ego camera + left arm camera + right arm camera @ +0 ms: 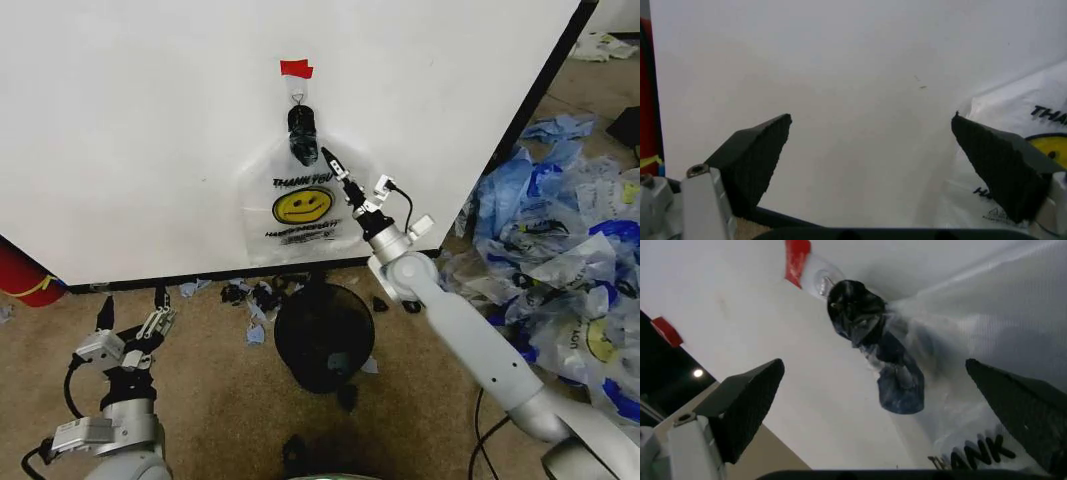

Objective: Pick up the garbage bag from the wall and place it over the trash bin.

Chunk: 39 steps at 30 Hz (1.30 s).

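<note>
Carpet (pixel 220 390) strewn with scraps (pixel 250 298).

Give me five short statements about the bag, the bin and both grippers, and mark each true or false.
1. The garbage bag hangs from the hook on the wall. True.
2. The right gripper is shut on the bag. False: its fingers are open, just short of the bunched handles.
3. The trash bin stands on the floor below the bag. True.
4. The bag already covers the bin. False: it is on the wall.
5. The left gripper holds the bag. False: it is open, low near the floor.
</note>
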Tool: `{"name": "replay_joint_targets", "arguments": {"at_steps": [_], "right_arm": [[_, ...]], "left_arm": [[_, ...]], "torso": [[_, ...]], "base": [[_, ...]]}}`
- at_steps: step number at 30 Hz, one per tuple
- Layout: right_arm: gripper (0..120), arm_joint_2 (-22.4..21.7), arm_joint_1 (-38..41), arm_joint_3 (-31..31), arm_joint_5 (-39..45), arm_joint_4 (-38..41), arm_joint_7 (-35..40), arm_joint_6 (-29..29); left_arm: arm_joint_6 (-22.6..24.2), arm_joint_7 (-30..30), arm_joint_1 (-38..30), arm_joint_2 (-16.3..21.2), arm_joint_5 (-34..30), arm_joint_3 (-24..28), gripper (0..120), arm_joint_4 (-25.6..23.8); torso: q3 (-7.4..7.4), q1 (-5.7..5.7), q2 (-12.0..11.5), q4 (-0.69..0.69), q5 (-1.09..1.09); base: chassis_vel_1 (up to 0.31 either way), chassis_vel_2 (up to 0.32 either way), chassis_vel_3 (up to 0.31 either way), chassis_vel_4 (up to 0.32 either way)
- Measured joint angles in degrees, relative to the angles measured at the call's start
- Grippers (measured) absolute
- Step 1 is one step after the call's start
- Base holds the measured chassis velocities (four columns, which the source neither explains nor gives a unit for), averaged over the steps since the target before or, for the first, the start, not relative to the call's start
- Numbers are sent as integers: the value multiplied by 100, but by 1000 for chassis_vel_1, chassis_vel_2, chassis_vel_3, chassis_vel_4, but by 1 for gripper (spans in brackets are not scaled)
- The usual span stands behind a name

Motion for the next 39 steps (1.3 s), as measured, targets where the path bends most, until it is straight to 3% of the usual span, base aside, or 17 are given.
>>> {"name": "replay_joint_targets", "arguments": {"at_steps": [19,39], "right_arm": [[97,559,336,-108,-183,-627,-296,-68],[24,464,270,-61,-293,-591,-314,29]], "left_arm": [[-10,11,38,-29,15,102,95,-11],[33,51,-43,32,17,297,96,60]], "torso": [[0,-1,0,-1,0],[0,0,0,-2,0]], "base": [[0,0,0,0],[0,0,0,0]]}}
